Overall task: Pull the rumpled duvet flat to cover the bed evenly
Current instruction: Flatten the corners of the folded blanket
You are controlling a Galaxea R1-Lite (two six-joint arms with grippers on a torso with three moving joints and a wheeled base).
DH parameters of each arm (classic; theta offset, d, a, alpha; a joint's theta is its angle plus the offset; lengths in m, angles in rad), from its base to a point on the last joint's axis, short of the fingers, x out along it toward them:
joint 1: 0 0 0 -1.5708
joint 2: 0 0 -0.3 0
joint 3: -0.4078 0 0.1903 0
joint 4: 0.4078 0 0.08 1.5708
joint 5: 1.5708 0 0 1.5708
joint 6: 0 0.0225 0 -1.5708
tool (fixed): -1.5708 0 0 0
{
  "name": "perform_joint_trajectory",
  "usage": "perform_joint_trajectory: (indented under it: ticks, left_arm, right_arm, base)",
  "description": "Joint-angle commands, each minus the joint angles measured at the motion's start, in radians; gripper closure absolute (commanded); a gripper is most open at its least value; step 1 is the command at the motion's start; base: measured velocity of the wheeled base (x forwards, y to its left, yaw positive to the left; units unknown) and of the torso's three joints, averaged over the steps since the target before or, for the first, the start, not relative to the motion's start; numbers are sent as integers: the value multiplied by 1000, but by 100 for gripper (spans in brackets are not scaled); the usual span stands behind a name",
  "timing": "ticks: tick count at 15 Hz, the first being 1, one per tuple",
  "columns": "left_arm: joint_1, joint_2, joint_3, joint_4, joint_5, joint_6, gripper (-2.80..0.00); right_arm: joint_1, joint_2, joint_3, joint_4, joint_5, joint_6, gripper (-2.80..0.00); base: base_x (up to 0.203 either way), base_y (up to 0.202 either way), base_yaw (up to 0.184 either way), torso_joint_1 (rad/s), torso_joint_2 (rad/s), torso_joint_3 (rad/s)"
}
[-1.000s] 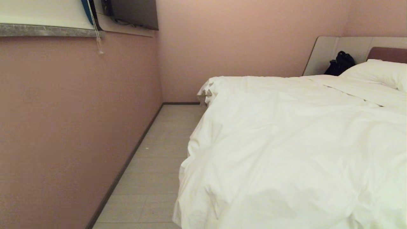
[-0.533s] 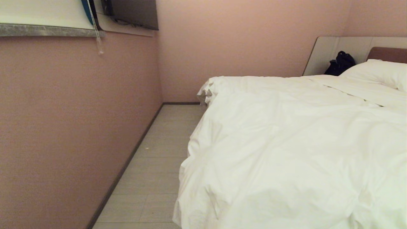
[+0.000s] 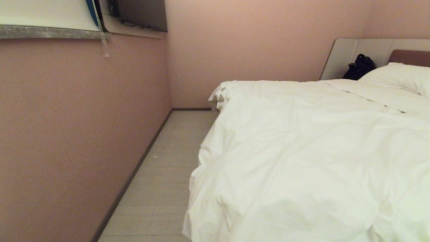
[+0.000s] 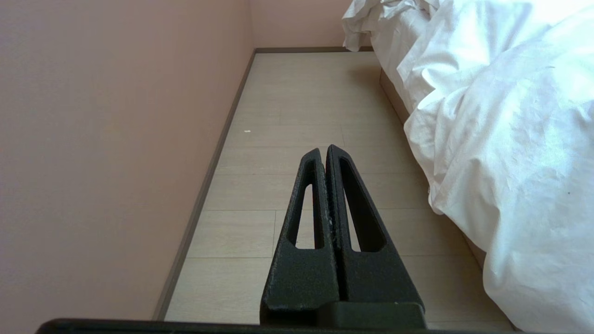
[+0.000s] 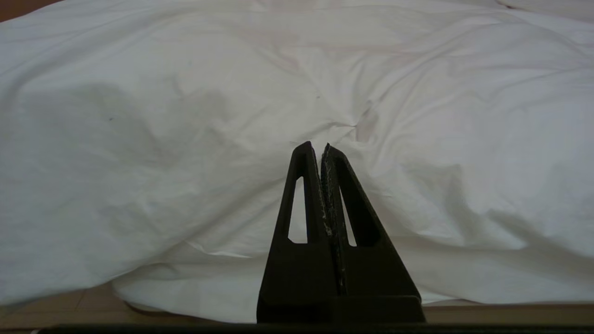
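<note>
While neither arm shows in the head view, the duvet (image 3: pixel 312 158) lies spread over the bed (image 3: pixel 396 101), wrinkled and puffy, with soft folds running across its top. Its near left corner spills over the bed's side and hangs toward the floor (image 3: pixel 168 174), and at the far left corner a bunched, crumpled edge sticks out past the mattress. At the head end a pillow (image 3: pixel 399 77) rests against the brown headboard (image 3: pixel 410 56), with a dark bag (image 3: pixel 360 67) just beside it at the pale grey panel. A strip of bare sheet runs between the pillow and the duvet's upper edge.

Seen from the left wrist, the left gripper (image 4: pixel 323 150) hangs over the floor between the pink wall (image 4: pixel 116 139) and the bed's side, its fingers pressed together and holding nothing. The duvet drapes down the bed's side near it, not touching.

Seen from the right wrist, the right gripper (image 5: pixel 315 147) points at the duvet's hanging edge, fingers closed together with no fabric between them.
</note>
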Motion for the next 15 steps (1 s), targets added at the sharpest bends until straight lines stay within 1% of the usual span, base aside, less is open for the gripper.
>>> perform_joint_trajectory:
  ticks: [1, 6, 15]
  left_arm:
    - [0, 0, 0, 0, 1, 0, 0]
    - [0, 0, 0, 0, 1, 0, 0]
    - [0, 0, 0, 0, 1, 0, 0]
  right_arm:
    - [0, -1, 1, 2, 24, 5, 0]
    - [0, -1, 6, -5, 19, 39, 0]
    - [0, -1, 6, -7, 19, 41, 0]
  base:
    - [0, 0, 0, 0, 0, 0]
    - [0, 0, 0, 0, 0, 0]
    - [0, 0, 0, 0, 0, 0]
